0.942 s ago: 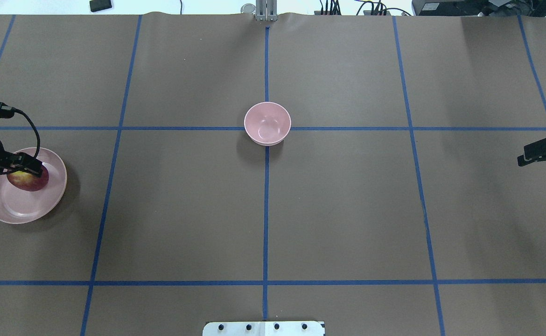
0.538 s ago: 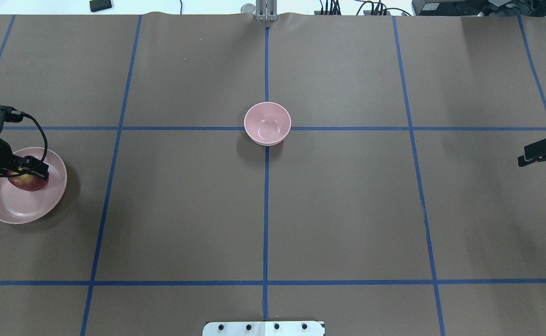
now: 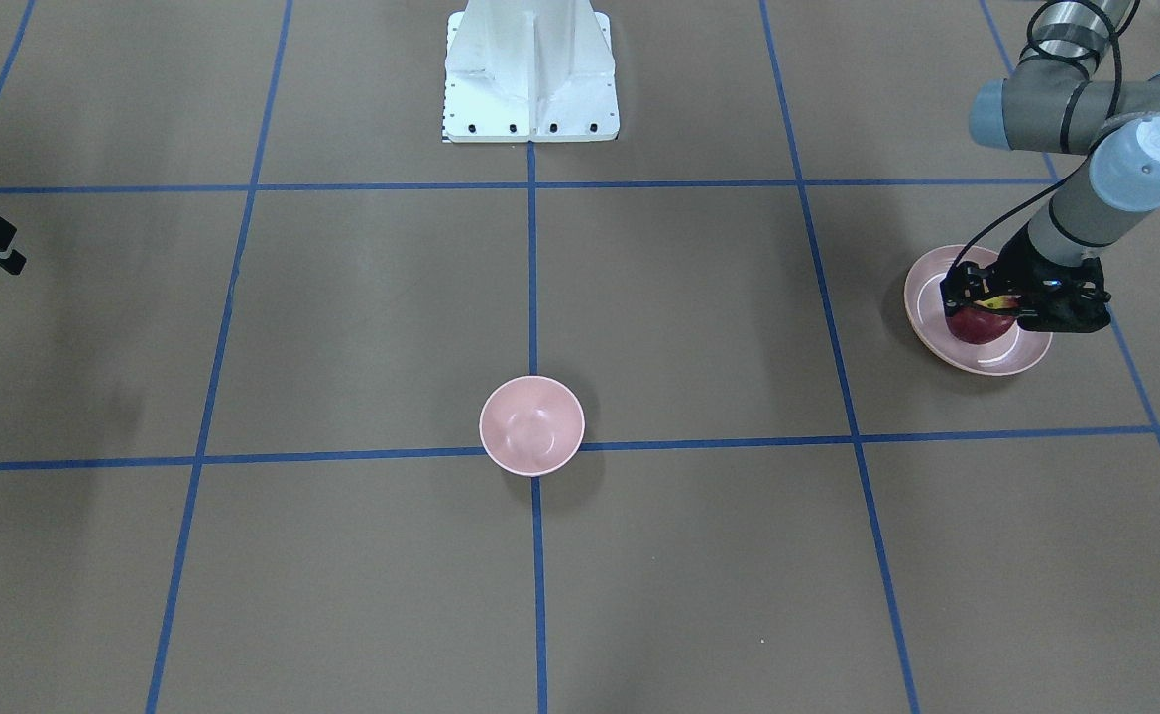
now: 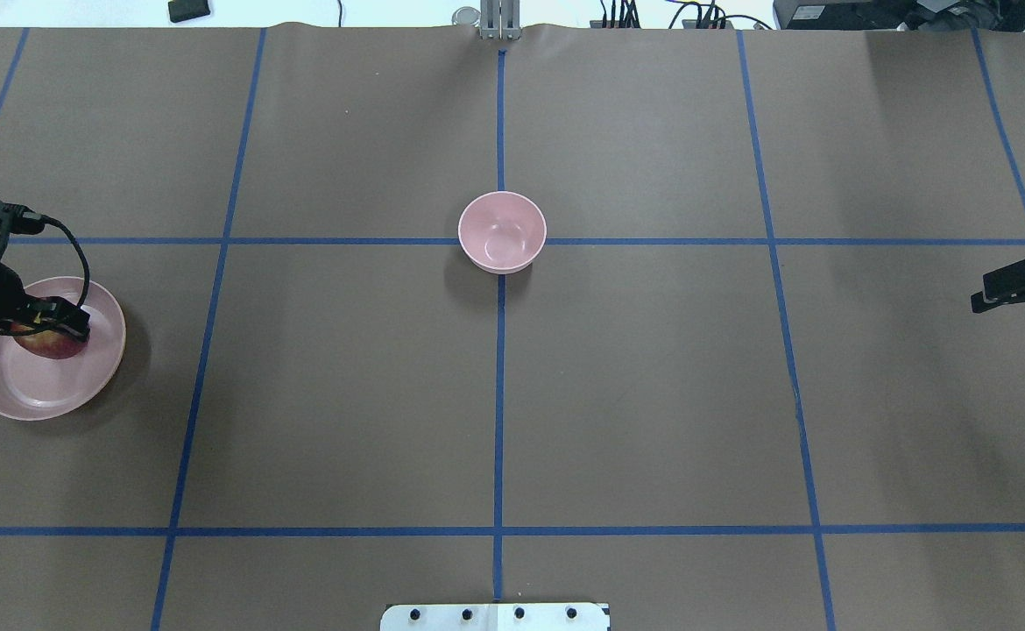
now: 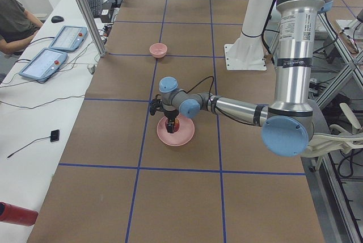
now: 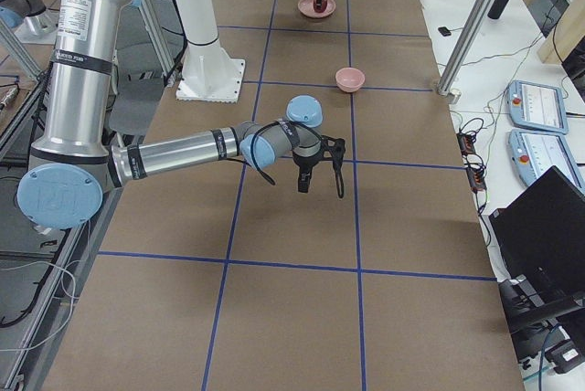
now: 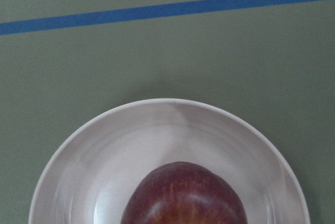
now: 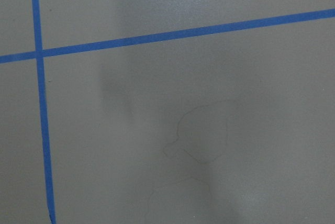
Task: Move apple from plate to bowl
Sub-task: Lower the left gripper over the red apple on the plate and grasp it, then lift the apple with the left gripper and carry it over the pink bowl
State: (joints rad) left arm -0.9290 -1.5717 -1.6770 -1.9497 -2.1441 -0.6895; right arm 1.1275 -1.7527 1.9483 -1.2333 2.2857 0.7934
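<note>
- On bench (image 4: 653, 394): plate (image 4: 4, 394) at far left, bowl (image 4: 502, 230) at centre, well apart
- In bowl: no fruit, so lift, carry, drop all left
- On plate: apple (image 3: 979, 329), seemingly not lifted
- Around apple: left gripper (image 3: 985, 303), jaws straddling, cannot tell if pinching
- Idle far right: right gripper (image 4: 979, 294), jaws spread, holding nothing

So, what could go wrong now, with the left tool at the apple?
The apple is round, so the left tool may squeeze it out and roll it across the plate. Nothing holds the plate, so it might slide. The bowl is far off and narrow; a weak hold could drop the apple on the way.
</note>
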